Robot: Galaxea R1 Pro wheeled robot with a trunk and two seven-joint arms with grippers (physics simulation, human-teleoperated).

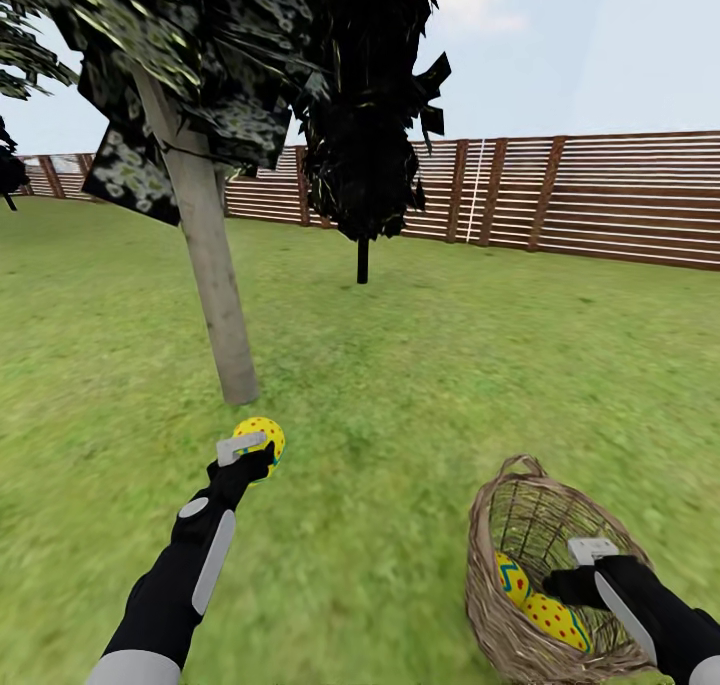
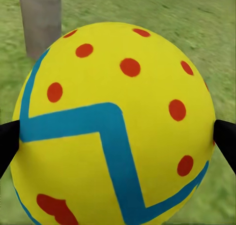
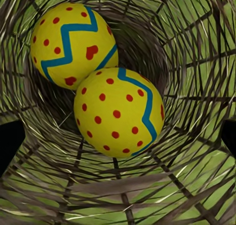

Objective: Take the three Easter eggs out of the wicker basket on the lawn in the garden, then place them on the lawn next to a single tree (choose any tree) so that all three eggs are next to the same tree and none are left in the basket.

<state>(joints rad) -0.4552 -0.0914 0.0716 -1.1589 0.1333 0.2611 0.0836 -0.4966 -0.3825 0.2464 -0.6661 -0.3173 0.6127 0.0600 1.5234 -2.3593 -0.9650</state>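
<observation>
Partly hidden egg (image 1: 262,437), left gripper (image 1: 250,457) clamped

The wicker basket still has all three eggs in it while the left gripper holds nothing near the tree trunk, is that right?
Not quite. The right wrist view shows two eggs in the wicker basket; the left gripper holds the third egg near the tree trunk.

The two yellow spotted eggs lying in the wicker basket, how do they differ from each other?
The nearer yellow egg with round red dots lies in front of and partly covers the farther yellow egg with red heart-like marks. The nearer egg's blue zigzag band runs down one side; the farther egg's band crosses its middle. The nearer egg has many small dots; the farther has fewer, larger marks. Both rest loose inside the tan woven wicker basket, ungripped.
</observation>
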